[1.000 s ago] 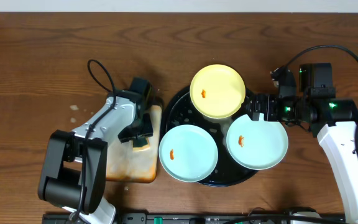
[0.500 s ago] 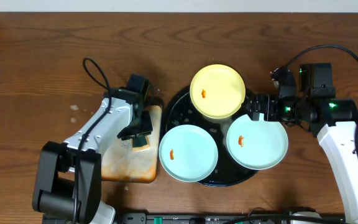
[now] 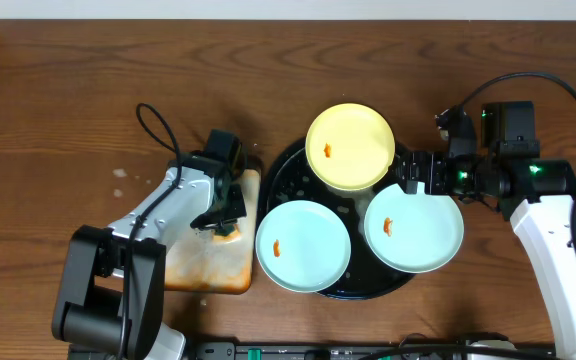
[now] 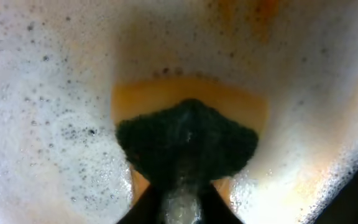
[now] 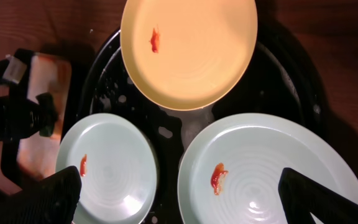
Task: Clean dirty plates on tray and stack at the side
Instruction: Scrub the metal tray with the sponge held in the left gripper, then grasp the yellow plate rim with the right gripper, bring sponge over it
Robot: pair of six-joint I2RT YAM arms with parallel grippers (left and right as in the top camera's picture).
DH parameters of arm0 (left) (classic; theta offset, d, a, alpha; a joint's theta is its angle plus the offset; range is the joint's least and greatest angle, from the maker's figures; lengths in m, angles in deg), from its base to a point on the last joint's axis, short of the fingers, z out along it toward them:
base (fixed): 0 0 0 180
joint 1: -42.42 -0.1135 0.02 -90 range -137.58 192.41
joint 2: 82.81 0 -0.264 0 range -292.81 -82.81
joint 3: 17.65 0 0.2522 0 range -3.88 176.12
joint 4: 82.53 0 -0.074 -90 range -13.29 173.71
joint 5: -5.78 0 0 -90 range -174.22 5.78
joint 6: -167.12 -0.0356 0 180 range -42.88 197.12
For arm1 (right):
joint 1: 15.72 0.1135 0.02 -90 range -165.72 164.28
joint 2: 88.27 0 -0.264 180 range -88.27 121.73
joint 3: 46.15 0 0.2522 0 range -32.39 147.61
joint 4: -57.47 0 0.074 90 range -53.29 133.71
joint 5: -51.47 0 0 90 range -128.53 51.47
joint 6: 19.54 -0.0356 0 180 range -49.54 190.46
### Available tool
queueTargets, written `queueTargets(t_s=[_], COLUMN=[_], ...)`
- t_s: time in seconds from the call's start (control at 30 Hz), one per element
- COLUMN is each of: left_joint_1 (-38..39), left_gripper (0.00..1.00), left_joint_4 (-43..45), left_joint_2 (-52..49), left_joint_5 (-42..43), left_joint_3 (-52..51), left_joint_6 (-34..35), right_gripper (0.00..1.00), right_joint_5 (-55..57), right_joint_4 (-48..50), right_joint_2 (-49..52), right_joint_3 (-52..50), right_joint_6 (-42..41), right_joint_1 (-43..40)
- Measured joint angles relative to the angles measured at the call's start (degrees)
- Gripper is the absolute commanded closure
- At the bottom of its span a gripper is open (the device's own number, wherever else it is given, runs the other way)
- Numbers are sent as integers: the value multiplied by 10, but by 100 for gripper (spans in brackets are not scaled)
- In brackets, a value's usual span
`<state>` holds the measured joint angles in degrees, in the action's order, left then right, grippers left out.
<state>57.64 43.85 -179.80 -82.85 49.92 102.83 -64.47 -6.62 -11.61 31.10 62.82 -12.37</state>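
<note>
Three plates lie on the round black tray [image 3: 277, 178]: a pale yellow plate [image 3: 350, 146] at the back, a mint plate [image 3: 303, 245] front left and a mint plate [image 3: 414, 230] front right, each with an orange smear. My left gripper [image 3: 225, 212] is down in the rusty-orange tray [image 3: 200, 268], shut on the green-yellow sponge [image 3: 226, 233]. In the left wrist view the sponge [image 4: 188, 140] is pinched between the jaws and ringed by foam. My right gripper [image 5: 188, 193] hangs open above the back edge of the front right mint plate, holding nothing.
The orange tray touches the black tray's left rim. Foam specks dot the wood [image 3: 120, 174] left of it. Cables loop over both arms. Bare wooden tabletop [image 3: 68, 90] lies at the back and far left.
My left gripper has closed on the sponge and stayed in place over the orange tray. The right arm and the plates have not moved.
</note>
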Motion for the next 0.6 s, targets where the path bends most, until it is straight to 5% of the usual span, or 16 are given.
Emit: queueTargets(t_s=[0.4, 0.6], left_joint_1=[0, 0], left_gripper=[93, 93], left_joint_4=[-92, -142], left_joint_2=[0, 0], left_joint_5=[0, 0], left_joint_3=[46, 156], left_joint_6=[-65, -90], right_gripper=[1, 20], right_joint_5=[3, 8], right_joint_4=[30, 87], right_joint_2=[0, 0], right_joint_3=[0, 0], right_joint_6=[0, 7], right_joint_1=[0, 15])
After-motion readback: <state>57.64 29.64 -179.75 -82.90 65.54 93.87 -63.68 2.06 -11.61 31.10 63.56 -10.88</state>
